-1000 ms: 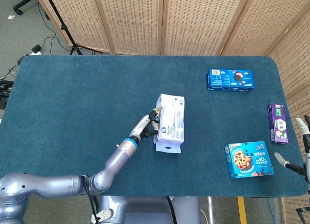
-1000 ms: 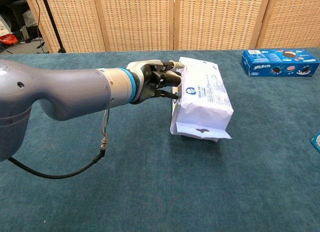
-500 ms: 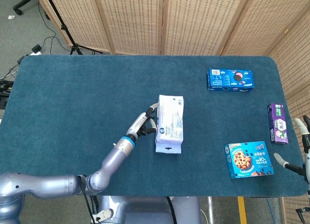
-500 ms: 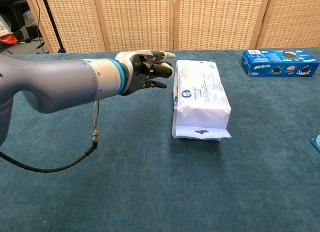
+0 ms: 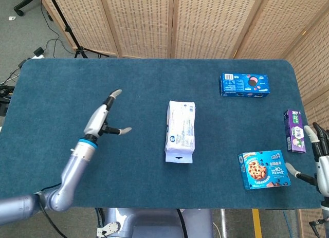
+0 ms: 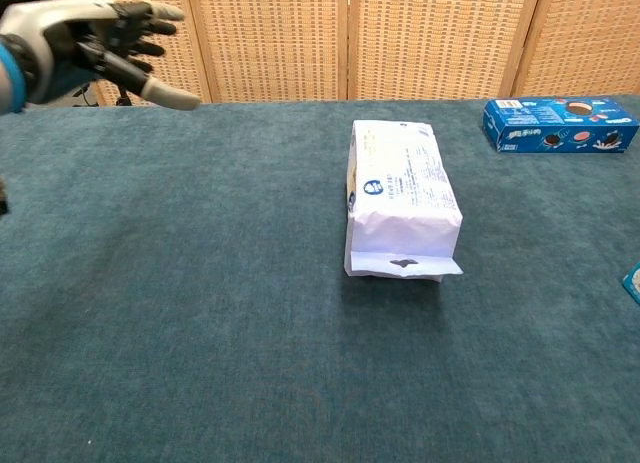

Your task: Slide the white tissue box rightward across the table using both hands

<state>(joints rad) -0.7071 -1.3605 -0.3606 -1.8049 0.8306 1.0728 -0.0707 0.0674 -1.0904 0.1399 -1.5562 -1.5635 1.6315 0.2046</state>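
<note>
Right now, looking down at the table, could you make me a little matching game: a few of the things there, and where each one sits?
Things:
1. white tissue pack
2. blue sandwich-cookie box
3. purple carton
4. left robot hand

Places:
A. at the table's right edge
B. raised above the table's left part, fingers spread, holding nothing
C. near the far right corner
D. about the middle of the table

Pairs: 1-D, 2-C, 3-A, 4-B
</note>
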